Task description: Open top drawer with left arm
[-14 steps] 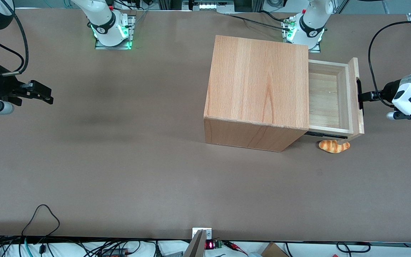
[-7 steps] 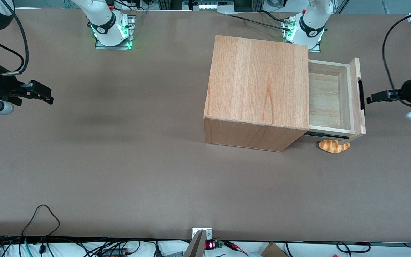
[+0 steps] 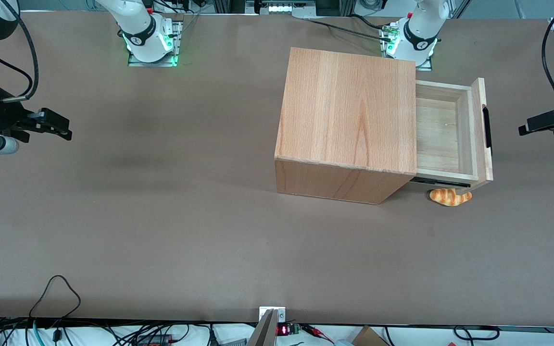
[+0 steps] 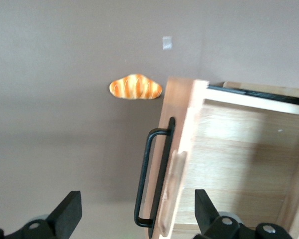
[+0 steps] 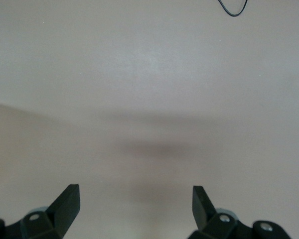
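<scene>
Your gripper (image 3: 527, 129) hangs over the table (image 3: 161, 216) at the working arm's end, in front of the drawer (image 3: 445, 129) and well apart from it, holding nothing; in the wrist view its fingers (image 4: 67, 216) stand spread wide, with the handle (image 4: 152, 177) showing in the gap between them but not touched. The drawer is pulled partway out of the cabinet (image 3: 349, 110); you can see its pale plank floor lying bare, and its front panel (image 3: 481, 129) stands upright with the black handle on its outer face. The cabinet sits on the table toward the working arm's end, its plain wood-grain top facing up; the drawer is narrower than the box. Under the drawer's corner nearest the front camera a black slide rail (image 3: 438, 181) shows. A croissant (image 3: 450, 196) lies on the table just beside that corner, nearer to the front camera than the drawer; the wrist view shows it too, apart from the panel. Only the black gripper and a loop of cable (image 3: 553, 72) show of the left arm in the front view.
</scene>
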Robot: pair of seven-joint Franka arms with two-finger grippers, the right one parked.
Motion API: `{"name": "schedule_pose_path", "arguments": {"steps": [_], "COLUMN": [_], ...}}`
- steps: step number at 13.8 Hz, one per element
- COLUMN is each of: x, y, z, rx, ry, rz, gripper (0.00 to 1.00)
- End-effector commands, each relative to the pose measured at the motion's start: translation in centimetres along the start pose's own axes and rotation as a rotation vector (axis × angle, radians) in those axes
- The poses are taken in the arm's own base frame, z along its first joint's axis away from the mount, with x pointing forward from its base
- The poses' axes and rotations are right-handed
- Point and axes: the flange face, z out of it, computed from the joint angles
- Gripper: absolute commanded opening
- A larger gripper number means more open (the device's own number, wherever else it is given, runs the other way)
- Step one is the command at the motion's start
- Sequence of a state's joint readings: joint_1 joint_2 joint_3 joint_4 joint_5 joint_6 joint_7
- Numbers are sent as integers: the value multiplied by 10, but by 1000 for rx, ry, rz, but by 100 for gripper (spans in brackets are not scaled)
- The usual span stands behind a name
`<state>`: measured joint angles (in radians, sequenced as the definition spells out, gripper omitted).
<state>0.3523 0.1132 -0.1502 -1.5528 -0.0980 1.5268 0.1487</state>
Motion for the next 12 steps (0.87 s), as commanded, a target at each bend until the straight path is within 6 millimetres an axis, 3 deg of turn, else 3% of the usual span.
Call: {"name": "schedule_pose_path", "arguments": {"steps": [1,3,7,9,12], "x": [0,-4,-8,-15,-17], "y": [7,17,75,86,101], "z": [-32,-45,-53,-71,-73], "rx": [32,37,108,130,145], "ry": [15,38,54,89,102], "rz": [29,43,133,157,187], "gripper": [100,100,100,100,100]}}
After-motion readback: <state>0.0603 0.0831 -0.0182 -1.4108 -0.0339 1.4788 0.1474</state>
